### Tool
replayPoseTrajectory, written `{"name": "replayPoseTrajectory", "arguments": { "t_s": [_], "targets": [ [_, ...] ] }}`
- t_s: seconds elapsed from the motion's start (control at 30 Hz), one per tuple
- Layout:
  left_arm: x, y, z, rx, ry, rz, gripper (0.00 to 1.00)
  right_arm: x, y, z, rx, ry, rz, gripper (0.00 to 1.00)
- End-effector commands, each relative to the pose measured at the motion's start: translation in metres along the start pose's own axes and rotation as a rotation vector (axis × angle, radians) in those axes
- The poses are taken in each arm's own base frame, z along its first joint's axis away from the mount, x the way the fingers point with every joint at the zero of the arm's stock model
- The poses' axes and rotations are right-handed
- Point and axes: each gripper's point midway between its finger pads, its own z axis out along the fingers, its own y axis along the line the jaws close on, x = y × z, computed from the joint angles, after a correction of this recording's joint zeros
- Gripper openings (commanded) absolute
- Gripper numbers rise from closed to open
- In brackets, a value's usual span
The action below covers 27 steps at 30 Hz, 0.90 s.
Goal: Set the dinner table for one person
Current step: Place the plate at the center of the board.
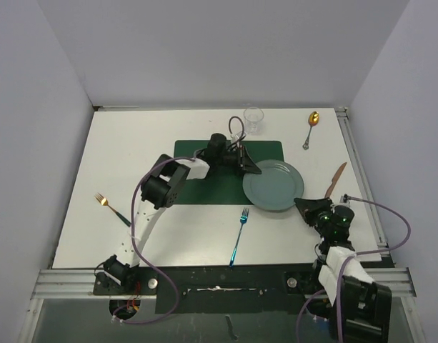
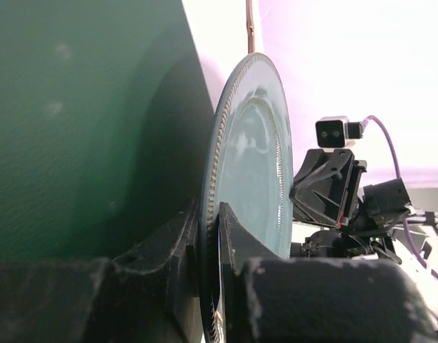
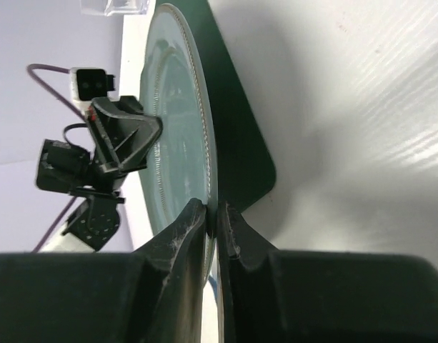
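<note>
A grey-green plate (image 1: 272, 186) is held up above the dinner table (image 1: 126, 143), its left part over the right end of a dark green placemat (image 1: 204, 179). My left gripper (image 1: 252, 170) is shut on the plate's back-left rim. In the left wrist view the jaws (image 2: 210, 243) pinch the plate (image 2: 254, 157) edge-on beside the placemat (image 2: 83, 128). My right gripper (image 1: 303, 205) is shut on the plate's front-right rim. The right wrist view shows that gripper (image 3: 212, 213) clamped on the plate (image 3: 172, 121), with the placemat (image 3: 244, 143) beneath.
A clear glass (image 1: 254, 119) stands just behind the placemat. A gold spoon (image 1: 311, 126) lies at the back right and a copper knife (image 1: 336, 179) right of the plate. A blue fork (image 1: 239, 232) lies in front, a gold fork (image 1: 110, 207) at the left.
</note>
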Motion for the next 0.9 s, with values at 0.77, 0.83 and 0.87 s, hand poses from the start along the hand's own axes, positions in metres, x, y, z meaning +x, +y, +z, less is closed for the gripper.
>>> {"name": "replayPoseTrajectory", "arguments": {
  "t_s": [0.77, 0.83, 0.87],
  "targets": [
    [0.068, -0.122, 0.101, 0.278, 0.315, 0.202, 0.00, -0.002, 0.017, -0.036, 0.027, -0.068, -0.113, 0.00],
    [0.072, -0.123, 0.103, 0.307, 0.324, 0.185, 0.00, -0.003, 0.015, -0.039, 0.043, -0.085, -0.117, 0.00],
    [0.075, -0.123, 0.104, 0.320, 0.330, 0.177, 0.00, -0.004, 0.013, -0.041, 0.054, -0.091, -0.119, 0.00]
  ]
}}
